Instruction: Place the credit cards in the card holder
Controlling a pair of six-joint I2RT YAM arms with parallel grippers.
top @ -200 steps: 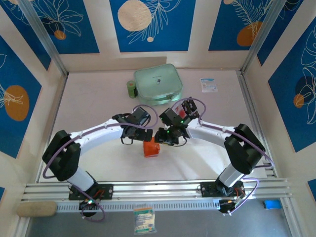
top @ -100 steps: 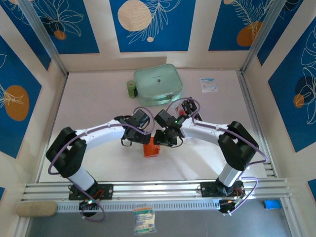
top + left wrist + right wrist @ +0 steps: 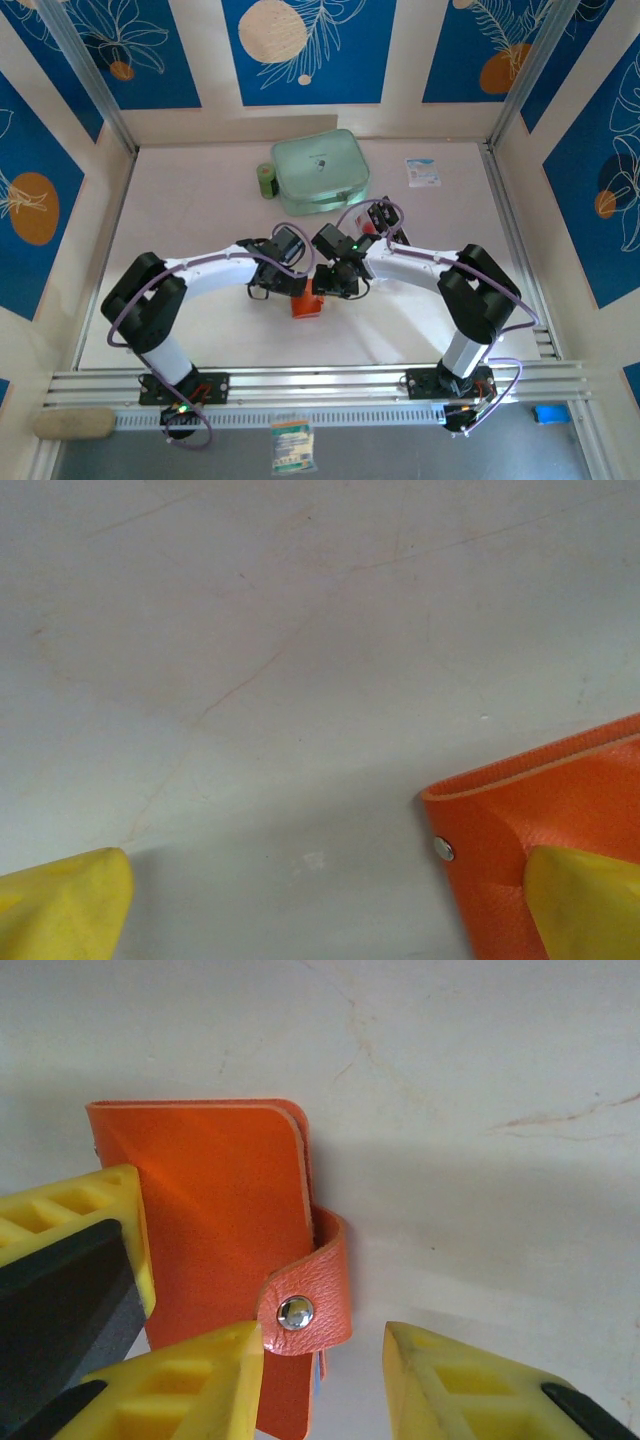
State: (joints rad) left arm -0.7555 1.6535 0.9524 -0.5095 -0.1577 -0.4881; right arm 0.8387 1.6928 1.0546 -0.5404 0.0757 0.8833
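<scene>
Both arms have drawn in toward the small orange-red fold-over wallet (image 3: pixel 306 304) since a second ago, while the wallet itself has stayed put on the pale table (image 3: pixel 200 200).

The left gripper (image 3: pixel 322 880) sits at the wallet's left side with its jaws spread wide and nothing held. One yellow finger (image 3: pixel 60 908) is over bare table well left of the wallet. The other finger (image 3: pixel 585 900) overlaps the wallet's orange corner, just beside a small metal rivet (image 3: pixel 443 848).

The wallet lies closed and flat, its strap (image 3: pixel 318 1290) curled round the right edge with the round snap button (image 3: pixel 295 1311) facing up.

The right gripper (image 3: pixel 322 1350) hangs at the wallet's right side, jaws at a narrow gap and empty. Its left finger (image 3: pixel 190 1385) touches the strap's end.

Well beyond the wallet sit a small green roll (image 3: pixel 266 180), a large mint-green zip case (image 3: pixel 320 170) and, further right, a white-and-blue packet (image 3: pixel 422 172).
</scene>
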